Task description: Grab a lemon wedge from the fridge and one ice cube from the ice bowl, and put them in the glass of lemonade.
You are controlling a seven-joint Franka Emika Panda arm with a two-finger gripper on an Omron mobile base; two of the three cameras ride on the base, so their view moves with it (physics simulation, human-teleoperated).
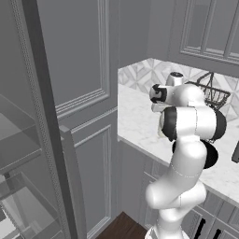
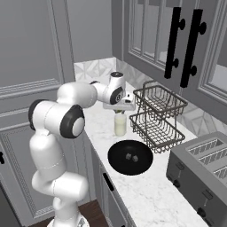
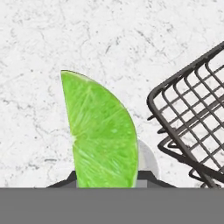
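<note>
A green wedge is held between nearly closed jaws of the gripper, directly above the glass. The glass stands on the counter around the middle of its depth, between a wire basket and the counter's left end, beside a black bowl.

1. The white Franka arm with dark joints rises from its base, bends at the elbow and reaches forward over the counter
2. Its wrist turns the hand downward
3. The two-finger gripper is closed narrowly on a bright green citrus wedge
</note>
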